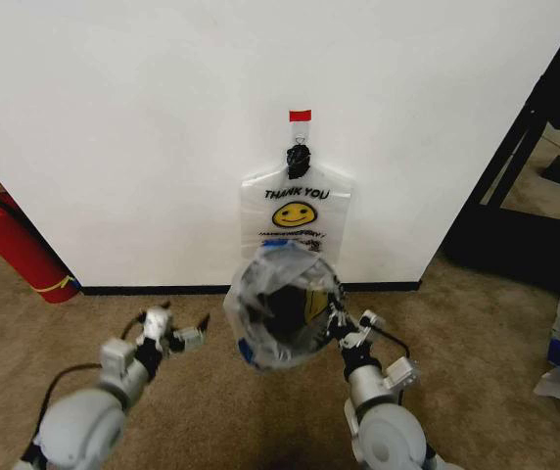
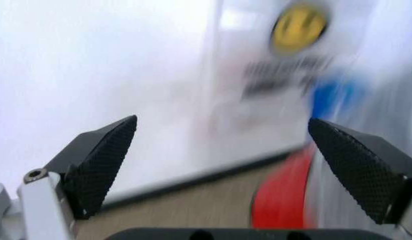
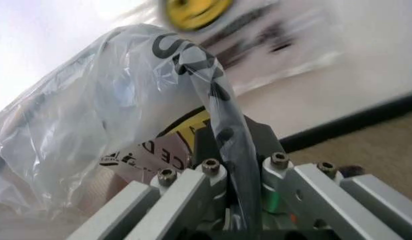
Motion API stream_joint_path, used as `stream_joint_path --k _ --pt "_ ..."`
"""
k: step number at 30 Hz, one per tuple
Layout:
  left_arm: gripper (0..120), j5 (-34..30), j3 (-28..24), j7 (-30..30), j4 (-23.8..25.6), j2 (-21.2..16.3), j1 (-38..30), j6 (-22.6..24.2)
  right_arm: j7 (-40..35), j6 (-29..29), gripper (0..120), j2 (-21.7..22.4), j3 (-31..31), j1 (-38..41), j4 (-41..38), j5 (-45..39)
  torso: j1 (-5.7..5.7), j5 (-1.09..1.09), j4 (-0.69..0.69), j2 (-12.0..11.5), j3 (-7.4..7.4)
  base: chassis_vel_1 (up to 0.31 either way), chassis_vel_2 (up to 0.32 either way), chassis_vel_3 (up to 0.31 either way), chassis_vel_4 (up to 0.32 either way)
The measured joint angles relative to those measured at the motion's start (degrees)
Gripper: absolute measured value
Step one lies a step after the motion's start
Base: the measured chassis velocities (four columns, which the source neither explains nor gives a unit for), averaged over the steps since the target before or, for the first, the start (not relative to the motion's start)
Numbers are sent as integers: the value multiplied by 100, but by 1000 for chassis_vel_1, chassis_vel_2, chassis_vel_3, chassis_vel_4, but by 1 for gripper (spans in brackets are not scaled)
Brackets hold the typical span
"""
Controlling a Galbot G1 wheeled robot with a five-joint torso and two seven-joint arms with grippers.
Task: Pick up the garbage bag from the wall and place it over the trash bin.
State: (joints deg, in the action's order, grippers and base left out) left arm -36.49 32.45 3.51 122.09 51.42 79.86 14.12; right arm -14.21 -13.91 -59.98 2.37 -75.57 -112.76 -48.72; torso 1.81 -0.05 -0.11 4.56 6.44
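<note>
Garbage bag [image 1: 282,305] before wall [image 1: 143,117]

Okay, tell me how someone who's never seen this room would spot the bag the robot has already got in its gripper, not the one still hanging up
Start at the plain white wall with its black hook. Straight below, above the brown carpet, a thin see-through plastic garbage bag is held up in the air; the right gripper pinches its edge. Unlike the flat smiley "THANK YOU" bag on the hook, it is crumpled, open-mouthed and off the wall.

Head view: high, looking down at the wall [image 1: 143,147]; far
Wrist views: low, close, facing the wall; all share its baseboard [image 1: 163,289]
</note>
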Motion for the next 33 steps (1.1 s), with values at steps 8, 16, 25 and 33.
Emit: stream_joint_path --k 8,16,25,33 --pt "100 -337 -42 1479 -548 -785 -521 -575 1839 -95 0 444 -61 160 592 179 0 0 3 0 0 0 0 0 0" --pt "100 -345 -229 2410 -1186 -991 -831 -765 3191 -44 0 780 -266 403 932 -184 0 -1 4 0 1 0 0 0 0" --pt "100 -30 -391 2500 -1157 -534 -745 -749 3508 -4 0 870 -313 486 983 -326 0 -1 3 0 0 0 0 0 0" --pt "100 333 -548 2407 -1197 -191 -781 -673 3611 0 0 848 -262 504 982 -366 0 0 3 0 0 0 0 0 0"
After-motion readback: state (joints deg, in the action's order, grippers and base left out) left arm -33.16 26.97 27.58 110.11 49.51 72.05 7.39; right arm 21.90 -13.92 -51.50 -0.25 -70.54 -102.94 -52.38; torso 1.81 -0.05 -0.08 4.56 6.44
